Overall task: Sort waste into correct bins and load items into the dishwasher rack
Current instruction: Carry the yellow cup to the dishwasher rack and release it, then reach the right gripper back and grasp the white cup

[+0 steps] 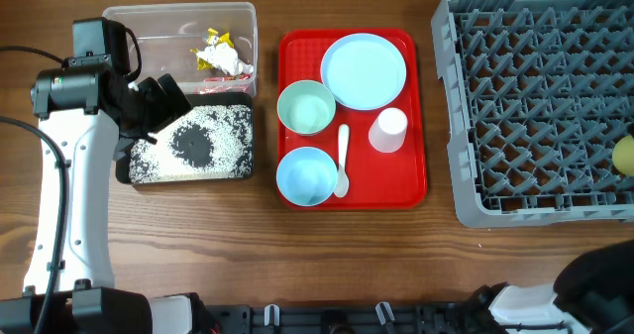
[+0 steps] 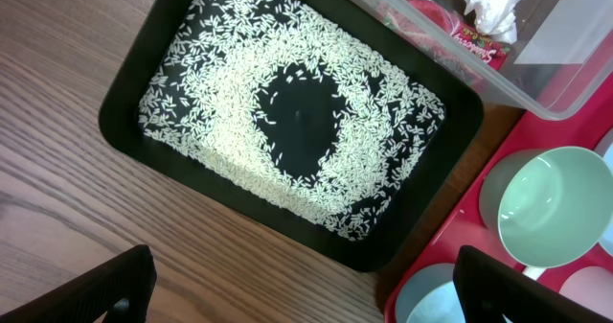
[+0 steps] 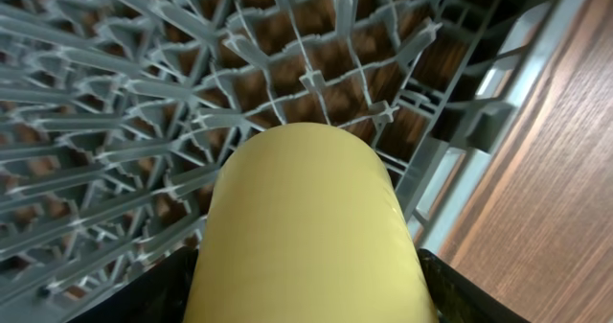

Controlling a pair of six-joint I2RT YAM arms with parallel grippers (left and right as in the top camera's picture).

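- Yellow cup (image 3: 306, 227) is clamped in the right gripper (image 3: 306, 287). A dark finger shows low on either side of it.
- The cup's long axis runs straight out from the jaws, toward the rack (image 3: 287, 64) pegs beyond, near the rack's right rim.
- The right arm has this move. The left gripper (image 2: 305, 289) is well apart, over the black tray (image 2: 124, 112) of rice (image 2: 220, 103), jaws wide and empty.
- Hard to make out: which end of the cup leads, mouth or base, and whether it touches the pegs.
- Overhead cuts the cup at the frame edge, and the right arm is mostly out of view.
- Plate (image 1: 365, 69), bowls, white cup (image 1: 388, 130) and spoon (image 1: 343, 161) sit on the red tray (image 1: 416, 175).
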